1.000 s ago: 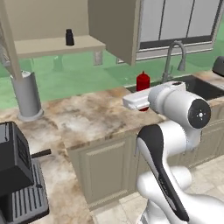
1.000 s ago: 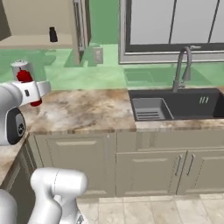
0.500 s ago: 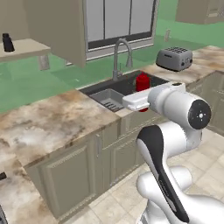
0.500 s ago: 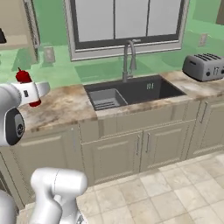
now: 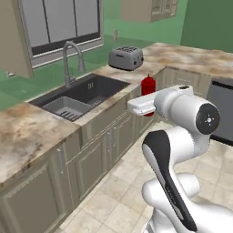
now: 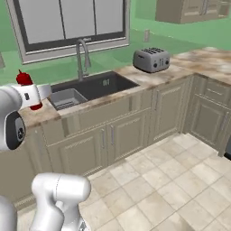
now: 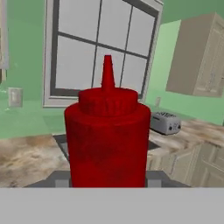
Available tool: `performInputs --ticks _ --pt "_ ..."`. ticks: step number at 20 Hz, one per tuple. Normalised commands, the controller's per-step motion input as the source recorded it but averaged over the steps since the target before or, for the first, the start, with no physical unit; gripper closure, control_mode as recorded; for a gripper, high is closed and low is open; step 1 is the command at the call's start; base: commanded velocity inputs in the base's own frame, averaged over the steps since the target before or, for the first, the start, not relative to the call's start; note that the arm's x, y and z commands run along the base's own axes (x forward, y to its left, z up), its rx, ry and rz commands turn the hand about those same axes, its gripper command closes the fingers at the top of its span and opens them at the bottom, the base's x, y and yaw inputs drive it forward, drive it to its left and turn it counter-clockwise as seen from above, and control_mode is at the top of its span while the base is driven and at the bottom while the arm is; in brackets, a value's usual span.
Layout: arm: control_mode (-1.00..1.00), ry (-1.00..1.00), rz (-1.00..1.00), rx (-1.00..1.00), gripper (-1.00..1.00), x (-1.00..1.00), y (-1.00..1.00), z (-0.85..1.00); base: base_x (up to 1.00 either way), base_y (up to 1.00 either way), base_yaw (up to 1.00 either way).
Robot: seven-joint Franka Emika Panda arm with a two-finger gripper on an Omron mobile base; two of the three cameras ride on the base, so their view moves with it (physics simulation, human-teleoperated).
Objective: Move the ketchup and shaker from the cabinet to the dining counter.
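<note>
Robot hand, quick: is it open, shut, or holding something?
Gripper: closed on the ketchup, holding the red bottle upright in the air in front of the arm, away from any counter.

Open air is found over the tiled floor in front of the base cabinets. Along the worktop passage is narrowed by the sink with its tall faucet and, further on, by the toaster. The space straight ahead of the pincer is blocked by the upright ketchup held between its jaws
</note>
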Motion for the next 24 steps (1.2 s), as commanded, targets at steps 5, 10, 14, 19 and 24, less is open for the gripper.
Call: performInputs --ticks 5,10,14,19,24 --pt "1.0 0.0 0.0 0.0 1.0 0.0 0.0 0.0 0.0 -0.25 -0.51" --pt "1.0 0.0 0.0 0.0 1.0 0.0 0.0 0.0 0.0 -0.03 -0.51" --pt "1.0 0.0 0.0 0.0 1.0 0.0 0.0 0.0 0.01 -0.01 -0.49" --pt "1.0 0.0 0.0 0.0 1.0 0.0 0.0 0.0 0.15 0.0 -0.46" --pt "1.0 0.0 0.0 0.0 1.0 0.0 0.0 0.0 0.38 0.17 -0.43"
